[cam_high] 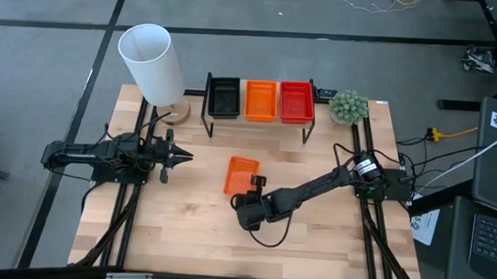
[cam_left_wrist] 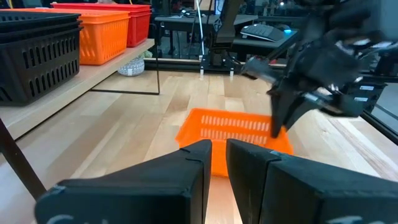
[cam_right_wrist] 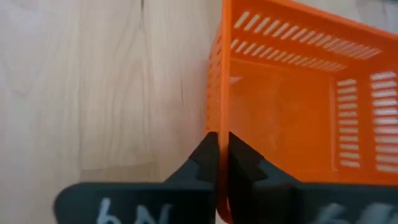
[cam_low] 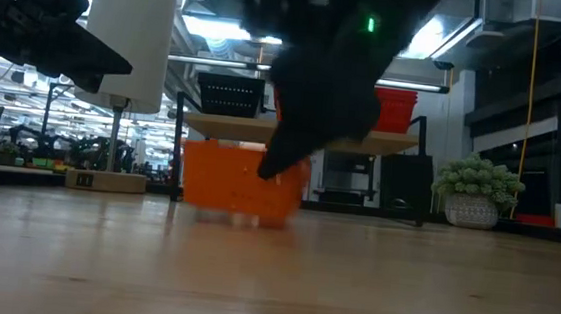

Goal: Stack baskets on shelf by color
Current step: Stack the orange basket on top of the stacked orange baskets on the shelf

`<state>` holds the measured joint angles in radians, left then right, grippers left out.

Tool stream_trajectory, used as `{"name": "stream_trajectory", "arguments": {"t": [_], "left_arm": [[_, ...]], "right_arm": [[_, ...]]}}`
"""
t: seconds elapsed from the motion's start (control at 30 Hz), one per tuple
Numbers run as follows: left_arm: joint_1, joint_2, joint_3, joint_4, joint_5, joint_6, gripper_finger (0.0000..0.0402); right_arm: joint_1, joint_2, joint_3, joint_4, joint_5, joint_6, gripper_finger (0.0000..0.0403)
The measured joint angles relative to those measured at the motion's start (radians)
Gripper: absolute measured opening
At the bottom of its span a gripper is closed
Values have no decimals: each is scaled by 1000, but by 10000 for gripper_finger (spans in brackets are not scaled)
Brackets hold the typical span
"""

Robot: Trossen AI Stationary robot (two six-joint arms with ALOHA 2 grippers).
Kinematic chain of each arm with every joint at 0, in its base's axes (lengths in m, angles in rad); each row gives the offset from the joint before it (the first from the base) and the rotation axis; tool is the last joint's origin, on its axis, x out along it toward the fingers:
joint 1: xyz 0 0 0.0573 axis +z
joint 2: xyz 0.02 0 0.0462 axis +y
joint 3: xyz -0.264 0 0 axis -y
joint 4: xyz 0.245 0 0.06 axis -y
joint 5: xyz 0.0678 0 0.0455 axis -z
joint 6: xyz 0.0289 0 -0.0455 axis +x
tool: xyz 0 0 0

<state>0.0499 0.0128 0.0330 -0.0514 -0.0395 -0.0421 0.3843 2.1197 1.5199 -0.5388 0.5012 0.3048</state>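
Right gripper (cam_right_wrist: pixel 217 163) pinched loose orange basket (cam_right_wrist: pixel 298 106) wall; probably seated fully, so lift level toward shelf (cam_high: pixel 258 121).

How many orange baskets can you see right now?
2 for sure: one orange basket in the shelf's middle, possibly a stack hiding more, and one loose orange basket on the table, its wall pinched by the right end effector.

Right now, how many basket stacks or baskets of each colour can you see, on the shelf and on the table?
Black: 1, on the shelf
Orange: 2, one on the shelf, one on the table
Red: 1, on the shelf
Total: 4. Whether those on the shelf are stacks cannot be counted from above.
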Motion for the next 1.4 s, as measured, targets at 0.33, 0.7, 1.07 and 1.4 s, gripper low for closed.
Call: {"name": "stream_trajectory", "arguments": {"t": [0.33,0.7,1.07,1.4], "left_arm": [[0,0,0,0,0,0,41],[0,0,0,0,0,0,41],[0,0,0,0,0,0,41],[0,0,0,0,0,0,41]], "right_arm": [[130,0,318,-380,264,-54,3],[139,0,601,-796,575,-109,2],[-49,-6,839,-897,584,-414,1],[-390,-96,800,-824,181,-594,0]]}}
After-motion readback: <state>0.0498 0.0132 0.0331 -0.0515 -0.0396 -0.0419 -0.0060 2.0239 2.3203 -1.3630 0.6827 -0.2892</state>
